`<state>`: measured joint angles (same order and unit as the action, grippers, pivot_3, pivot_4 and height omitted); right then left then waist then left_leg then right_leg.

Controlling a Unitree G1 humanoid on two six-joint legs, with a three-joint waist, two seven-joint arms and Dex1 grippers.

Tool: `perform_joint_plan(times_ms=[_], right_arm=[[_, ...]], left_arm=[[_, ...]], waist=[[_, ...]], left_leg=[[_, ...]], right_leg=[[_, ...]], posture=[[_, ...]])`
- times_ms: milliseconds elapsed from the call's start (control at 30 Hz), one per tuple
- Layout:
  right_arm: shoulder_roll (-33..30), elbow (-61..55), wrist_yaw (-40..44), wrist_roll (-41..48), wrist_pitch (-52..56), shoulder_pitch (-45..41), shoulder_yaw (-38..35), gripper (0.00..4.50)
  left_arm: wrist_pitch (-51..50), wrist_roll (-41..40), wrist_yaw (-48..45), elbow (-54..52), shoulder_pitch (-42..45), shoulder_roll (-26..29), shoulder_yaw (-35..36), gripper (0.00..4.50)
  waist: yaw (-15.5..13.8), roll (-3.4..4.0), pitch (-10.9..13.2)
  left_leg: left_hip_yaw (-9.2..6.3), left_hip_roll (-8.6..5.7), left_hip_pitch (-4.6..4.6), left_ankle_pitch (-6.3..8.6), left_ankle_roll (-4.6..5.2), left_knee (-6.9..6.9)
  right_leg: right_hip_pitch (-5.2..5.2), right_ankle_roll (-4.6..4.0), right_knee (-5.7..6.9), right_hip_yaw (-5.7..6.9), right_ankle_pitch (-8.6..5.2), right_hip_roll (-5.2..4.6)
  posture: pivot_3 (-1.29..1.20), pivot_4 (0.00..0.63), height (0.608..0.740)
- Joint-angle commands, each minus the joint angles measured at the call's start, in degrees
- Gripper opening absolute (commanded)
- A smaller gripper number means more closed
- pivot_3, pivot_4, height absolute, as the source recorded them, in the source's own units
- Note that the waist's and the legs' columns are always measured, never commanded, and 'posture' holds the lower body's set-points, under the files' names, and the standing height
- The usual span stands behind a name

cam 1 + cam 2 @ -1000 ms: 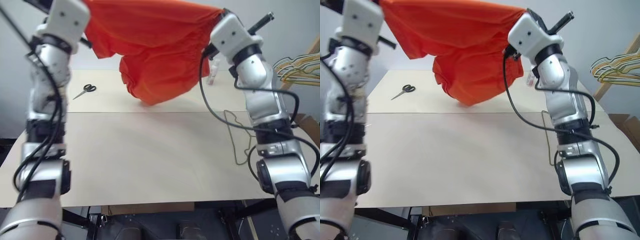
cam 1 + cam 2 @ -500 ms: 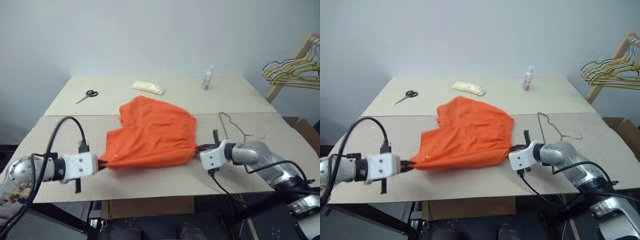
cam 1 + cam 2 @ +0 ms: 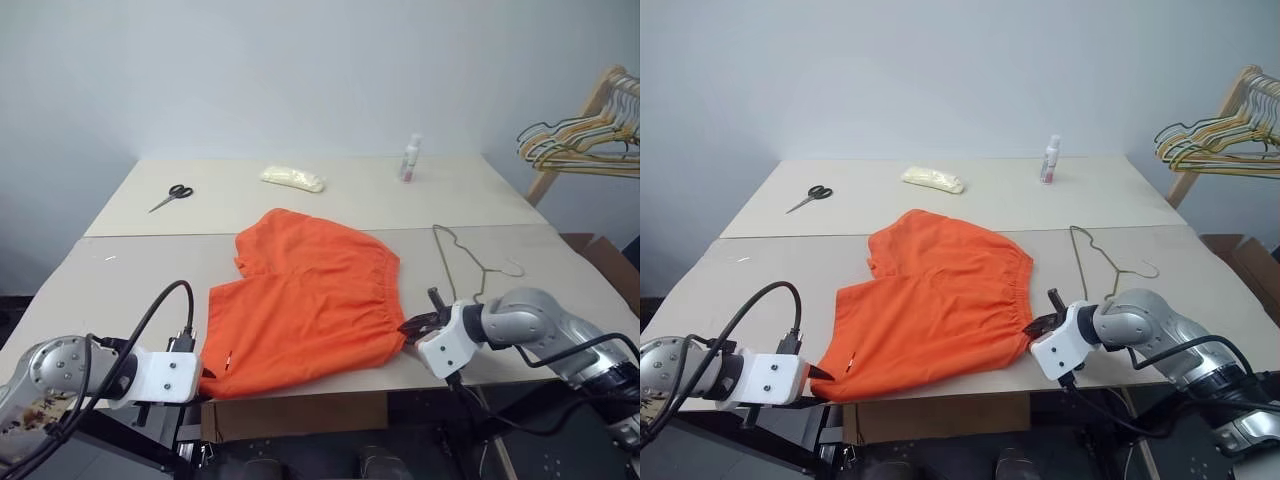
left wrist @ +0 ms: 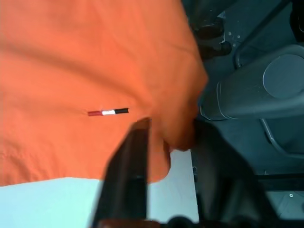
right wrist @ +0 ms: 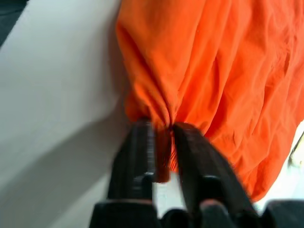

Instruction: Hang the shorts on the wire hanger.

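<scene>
Both eye views look forward and down from the robot's head over the table (image 3: 300, 190), taking in its whole top from well back. They share nearly the same scene, centred on the shorts (image 3: 310, 300), one set slightly to the side of the other. Each wrist view looks along its own fingers from very close, onto a corner of the shorts at the table's near edge.

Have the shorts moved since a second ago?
Yes. The shorts came down from above the table and now lie flat on it, toward its near edge.
</scene>
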<state>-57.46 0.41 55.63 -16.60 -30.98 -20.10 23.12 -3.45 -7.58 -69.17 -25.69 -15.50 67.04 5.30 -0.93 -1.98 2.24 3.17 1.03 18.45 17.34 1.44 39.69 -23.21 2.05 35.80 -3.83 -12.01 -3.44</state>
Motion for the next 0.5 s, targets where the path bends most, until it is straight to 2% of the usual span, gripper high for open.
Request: perform_joint_plan(times_ms=[33, 133, 200, 233, 267, 367, 500], right_arm=[[-5.0, -3.3, 5.0, 7.9, 2.4, 1.6, -5.6, 2.22], [-8.4, -4.9, 8.8, 19.3, 9.2, 4.1, -11.6, 3.25], [-8.0, -4.8, 7.6, 22.3, 16.1, 4.4, -15.2, 3.93], [-7.4, -4.4, 6.4, 22.5, 21.3, 3.8, -16.4, 4.29], [-6.6, -3.6, 4.5, 21.7, 25.7, 3.3, -17.4, 4.45], [-1.6, -1.5, -3.4, 19.3, 42.9, 0.1, -18.8, 4.45], [11.1, 2.2, -15.7, 21.8, 69.3, -7.9, -22.3, 4.45]], left_arm=[[-1.2, -6.0, -4.2, -2.5, -0.3, 1.2, 4.3, 2.68], [-3.0, -13.6, -7.3, -2.6, 0.4, 0.2, 9.2, 3.65], [-3.8, -18.3, -7.4, -2.3, 2.5, -1.8, 11.1, 4.29], [-4.4, -20.7, -6.9, -2.2, 4.0, -3.0, 11.5, 4.5], [-5.2, -23.0, -6.1, -2.3, 5.9, -4.4, 11.6, 4.5], [-6.6, -24.7, -0.8, -2.5, 12.5, -9.4, 9.3, 4.5], [-8.1, -21.7, 5.0, -1.9, 20.6, -14.6, 3.9, 4.5]], waist=[[-0.2, 0.01, 0.1], [-0.2, 0.02, 0.2], [-0.2, 0.03, 0.2], [-0.2, 0.04, 0.2], [-0.1, 0.03, 0.2], [0.1, -0.01, 0.2], [0.3, -0.04, 0.1]], left_leg=[[-0.02, 0.02, 0.01, 0.0, 0.0, 0.0], [-0.04, 0.08, 0.02, 0.01, 0.01, 0.0], [-0.06, 0.14, -0.01, 0.01, 0.01, 0.0], [-0.08, 0.17, -0.04, 0.01, 0.01, 0.0], [-0.11, 0.2, -0.05, 0.01, 0.01, 0.01], [-0.09, 0.19, -0.08, 0.01, 0.0, 0.04], [-0.04, 0.0, 0.05, 0.0, -0.02, 0.04]], right_leg=[[0.01, 0.01, 0.0, 0.0, -0.02, -0.01], [-0.01, 0.01, 0.01, -0.01, -0.05, -0.05], [0.01, 0.0, 0.01, -0.01, -0.06, -0.03], [0.03, 0.0, 0.01, -0.01, -0.06, -0.02], [0.02, 0.01, 0.04, -0.01, -0.05, -0.02], [0.03, 0.02, 0.08, -0.01, -0.04, 0.01], [0.07, 0.02, 0.11, -0.11, 0.03, 0.1]], posture=[[0.14, 0.0, 0.74], [0.13, 0.0, 0.74], [0.13, 0.0, 0.74], [0.13, 0.0, 0.74], [0.13, 0.0, 0.74], [0.12, 0.0, 0.74], [0.1, 0.0, 0.74]])
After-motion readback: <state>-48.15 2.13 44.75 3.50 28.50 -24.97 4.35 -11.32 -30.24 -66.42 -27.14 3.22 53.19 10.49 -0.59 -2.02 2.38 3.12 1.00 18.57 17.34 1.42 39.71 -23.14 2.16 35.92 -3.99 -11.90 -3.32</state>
